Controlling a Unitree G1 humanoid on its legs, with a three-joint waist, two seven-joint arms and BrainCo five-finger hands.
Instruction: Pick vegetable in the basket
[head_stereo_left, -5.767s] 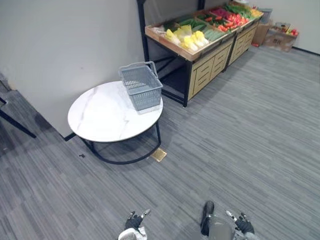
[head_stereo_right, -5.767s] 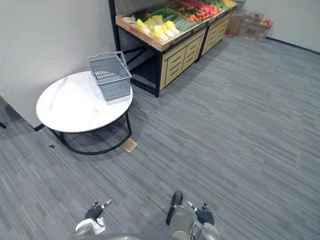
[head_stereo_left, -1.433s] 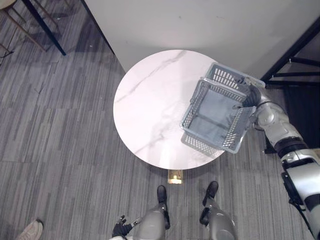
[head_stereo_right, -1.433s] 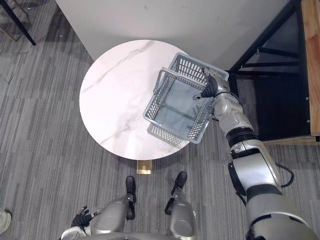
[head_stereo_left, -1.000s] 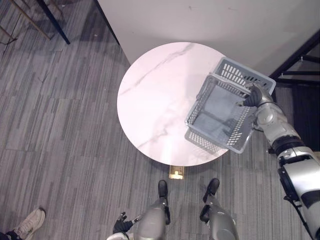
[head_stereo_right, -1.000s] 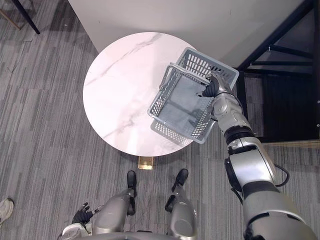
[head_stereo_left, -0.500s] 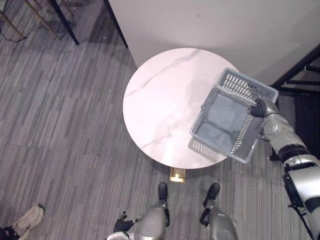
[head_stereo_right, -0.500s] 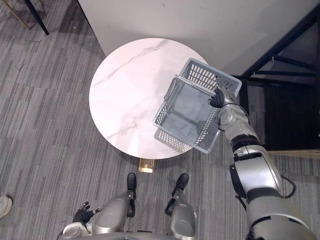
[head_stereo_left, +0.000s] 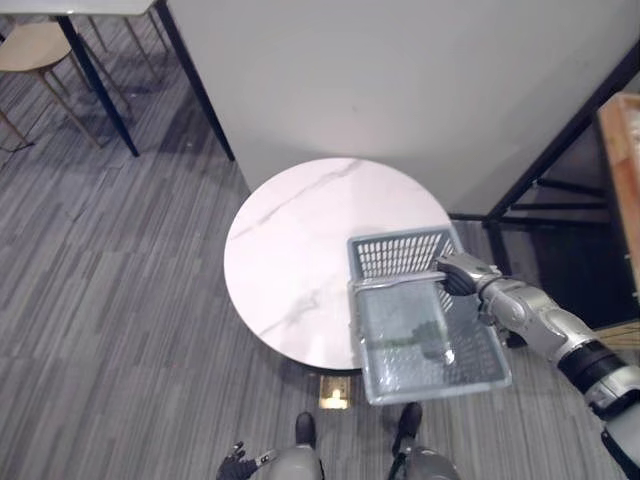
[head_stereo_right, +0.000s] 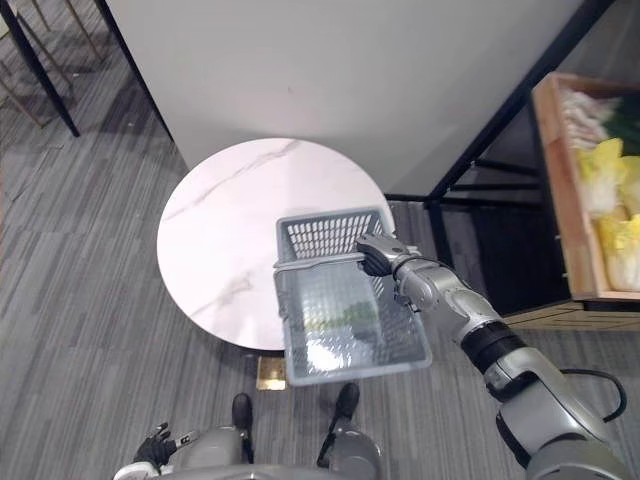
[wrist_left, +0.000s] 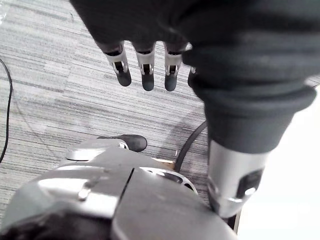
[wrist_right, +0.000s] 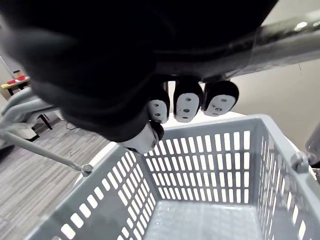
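The right hand (head_stereo_right: 375, 255) reaches out level from a nearly straight arm, and its fingers (wrist_right: 187, 102) are curled over the handle (head_stereo_right: 315, 263) of the grey slotted basket (head_stereo_right: 325, 235), clamping the bar. The basket hangs directly below those fingertips, its slotted walls spreading out beneath them. Its far end is above the round white marble table (head_stereo_right: 220, 230) and its near end is out past the edge, over the grey striped carpet (head_stereo_right: 90, 300). The left hand (wrist_left: 146, 67) hangs low by the robot's side with its fingers straight and loose, holding nothing, the carpet beyond their tips. The yellow-green leafy vegetables (head_stereo_right: 610, 230) lie on a wooden shelf (head_stereo_right: 555, 170), well apart from both hands' fingers, beyond a black metal frame (head_stereo_right: 500, 110). A plain pale wall (head_stereo_right: 330, 70) stands behind the table.
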